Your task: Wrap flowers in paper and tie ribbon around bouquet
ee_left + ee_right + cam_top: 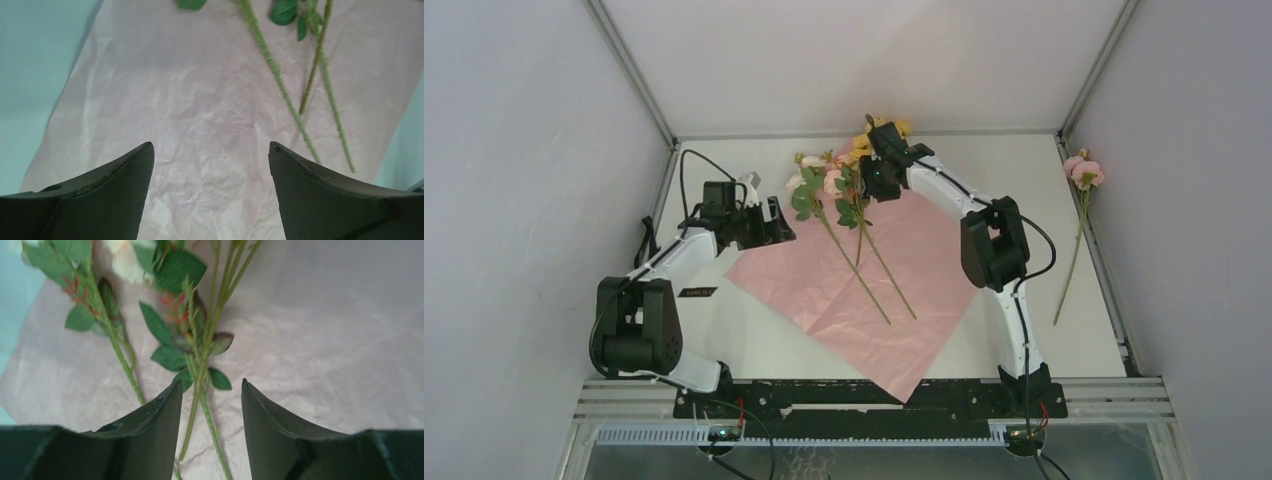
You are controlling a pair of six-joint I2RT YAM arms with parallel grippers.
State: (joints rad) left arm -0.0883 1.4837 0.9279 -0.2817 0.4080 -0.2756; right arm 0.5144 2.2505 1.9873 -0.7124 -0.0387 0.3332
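My right pincer (212,385) hangs low over the far corner of the paper (904,300). Its jaws are partly apart and grip nothing; the thin green stalks run beneath the gap, touching neither finger as far as I can tell. The flowers (832,183) lie on the sheet, pale pink side up. Their blooms reach past the paper's far corner and their stalks point back toward its middle, fanned a little apart. My left pincer (210,147) hovers over the paper's left corner, jaws wide and empty. One stray pink stem (1084,172) lies on the surface (1044,200), well off the paper's right corner. I see no ribbon.

I judge the laying-out nearly done and the wrapping not yet begun. To finish it well, I should lift my right pincer straight up from the far corner. That way its fingers clear the leaves without snagging them or dragging the stalks askew. The stray stem belongs with the others, laid along the same line toward the paper's near corner.

The stalks should sit close together before any fold. For the left corner, I should pinch only the thin edge and lift gently. A crinkled sheet this light will likely slide and carry the flowers with it.
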